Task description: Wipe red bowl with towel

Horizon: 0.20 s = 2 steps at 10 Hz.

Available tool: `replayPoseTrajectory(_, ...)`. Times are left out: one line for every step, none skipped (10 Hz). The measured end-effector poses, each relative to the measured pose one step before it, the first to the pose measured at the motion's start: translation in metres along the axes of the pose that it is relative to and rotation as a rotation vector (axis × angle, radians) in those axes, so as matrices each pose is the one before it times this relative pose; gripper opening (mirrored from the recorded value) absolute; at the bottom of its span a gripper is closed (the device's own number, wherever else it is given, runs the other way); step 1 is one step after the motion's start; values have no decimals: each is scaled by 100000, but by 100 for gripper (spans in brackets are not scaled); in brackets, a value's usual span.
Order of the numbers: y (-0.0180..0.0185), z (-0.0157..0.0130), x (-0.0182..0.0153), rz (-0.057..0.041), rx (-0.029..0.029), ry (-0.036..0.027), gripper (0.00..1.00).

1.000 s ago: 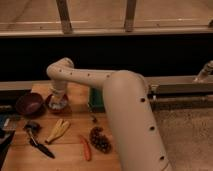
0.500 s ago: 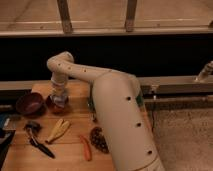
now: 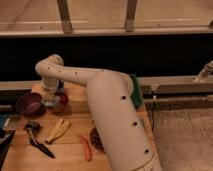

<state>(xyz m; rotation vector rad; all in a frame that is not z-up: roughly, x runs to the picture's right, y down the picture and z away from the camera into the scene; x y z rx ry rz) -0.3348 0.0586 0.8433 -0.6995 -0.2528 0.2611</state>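
Observation:
My gripper (image 3: 52,98) is at the back left of the wooden table (image 3: 70,157), pointing down. It sits at the left edge of a red bowl (image 3: 62,100), which it partly hides. A pale grey patch (image 3: 49,103) shows under the gripper; it may be the towel, but I cannot tell. A darker maroon bowl (image 3: 29,104) stands just left of the gripper. My large white arm (image 3: 112,115) crosses the table from the lower right.
A banana (image 3: 59,129), a red chilli (image 3: 86,148), a dark cluster of grapes (image 3: 95,139) and a black tool (image 3: 39,145) lie at the table's front. A green object (image 3: 135,89) sits behind my arm. A blue thing (image 3: 4,123) is at the left edge.
The gripper has moved left from over the red bowl to its left edge. The arm's upper links have swung left and towards the camera.

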Motion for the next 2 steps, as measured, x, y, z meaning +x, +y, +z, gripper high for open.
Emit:
replayPoseTrajectory(777, -283, 351, -381, 186, 147, 0)
replayPoseTrajectory(557, -553, 933, 966, 631, -208, 0)
